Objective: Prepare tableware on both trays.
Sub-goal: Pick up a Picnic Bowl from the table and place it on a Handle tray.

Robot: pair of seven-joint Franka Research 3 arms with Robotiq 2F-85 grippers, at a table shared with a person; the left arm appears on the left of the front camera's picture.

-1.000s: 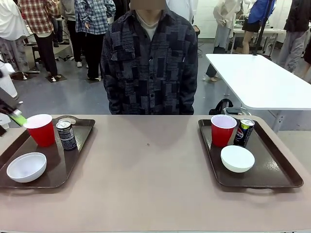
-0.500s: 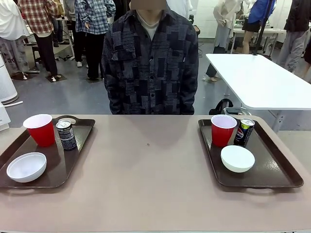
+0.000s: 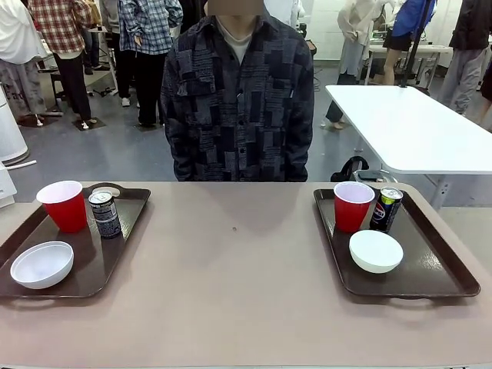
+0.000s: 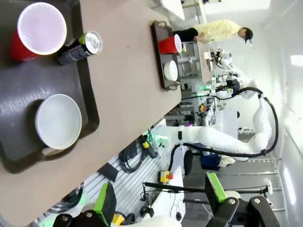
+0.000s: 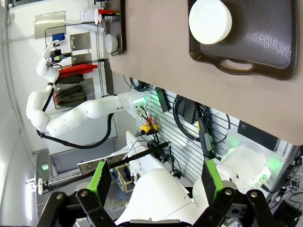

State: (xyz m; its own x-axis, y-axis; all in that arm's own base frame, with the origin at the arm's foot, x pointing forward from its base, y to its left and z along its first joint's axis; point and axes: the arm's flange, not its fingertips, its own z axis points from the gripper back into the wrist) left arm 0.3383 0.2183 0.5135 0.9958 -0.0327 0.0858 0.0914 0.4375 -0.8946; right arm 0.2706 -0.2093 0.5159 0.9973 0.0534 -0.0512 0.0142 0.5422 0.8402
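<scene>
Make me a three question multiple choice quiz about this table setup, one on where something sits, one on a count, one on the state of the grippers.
1. On the left tray, where does the bowl sit?
A. nearer the robot than the red cup
B. beyond the cup
C. off the tray

2. How many drink cans stand on the trays altogether?
A. one
B. two
C. four

3. How do the left gripper and right gripper stand?
A. both open, holding nothing
B. left shut on a cup
C. right shut on a bowl

Answers: 1 A, the bowl lies at the tray's near end. 2 B, one can by the left cup, another can on the right tray. 3 A, the wrist views show green pads apart with nothing between.
</scene>
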